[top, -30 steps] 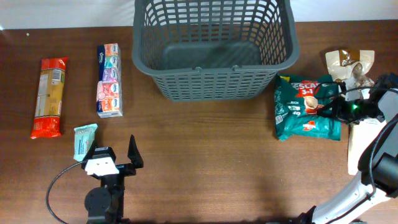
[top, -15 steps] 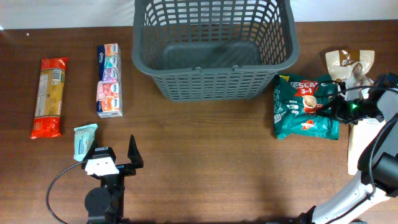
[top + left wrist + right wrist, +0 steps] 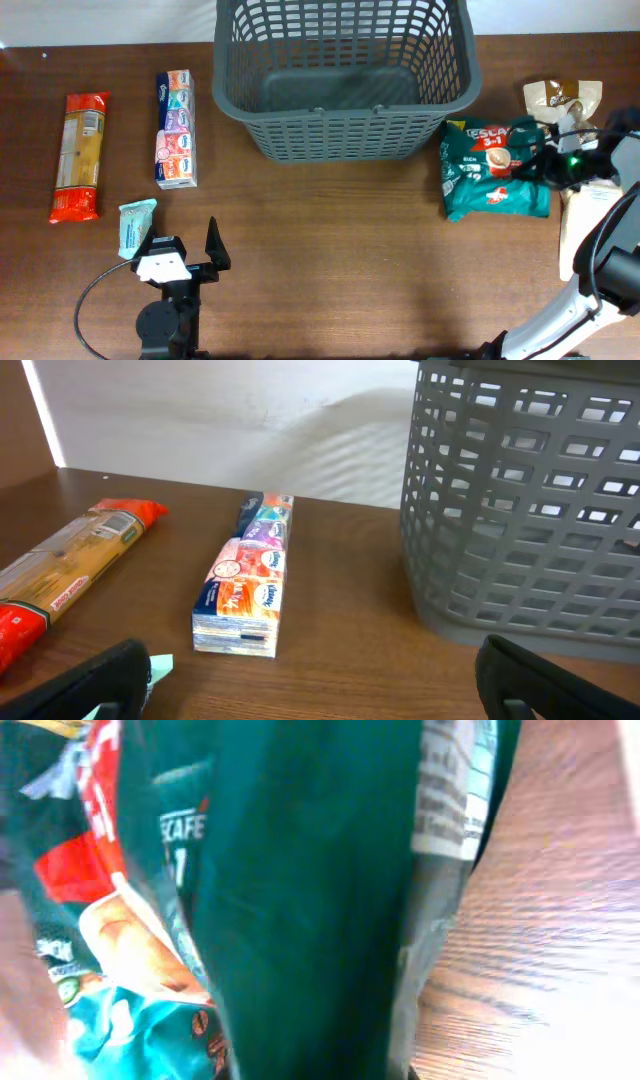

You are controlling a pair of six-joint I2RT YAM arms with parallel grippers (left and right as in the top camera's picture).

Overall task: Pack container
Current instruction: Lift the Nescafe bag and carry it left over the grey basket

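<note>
The container (image 3: pixel 345 140), a dark grey lattice basket, stands at the far middle of the table, and its wall shows at the right of the left wrist view (image 3: pixel 530 510). A green coffee packet (image 3: pixel 490 175) lies just right of the basket. My right gripper (image 3: pixel 545 165) is shut on the packet's right edge. The packet (image 3: pixel 300 900) fills the right wrist view and hides the fingers there. My left gripper (image 3: pixel 182 250) stands open near the front left, and in the left wrist view (image 3: pixel 320 690) the tissue pack shows ahead between its fingers.
A multicoloured tissue pack (image 3: pixel 177 128) (image 3: pixel 250 580) and a red-ended pasta packet (image 3: pixel 80 155) (image 3: pixel 70 570) lie left of the basket. A small mint sachet (image 3: pixel 135 225) sits by the left gripper. A brown and white snack bag (image 3: pixel 562 100) lies at the far right.
My right gripper has shifted slightly toward the far side, and the green packet's right edge has moved with it. The left arm has not moved.
</note>
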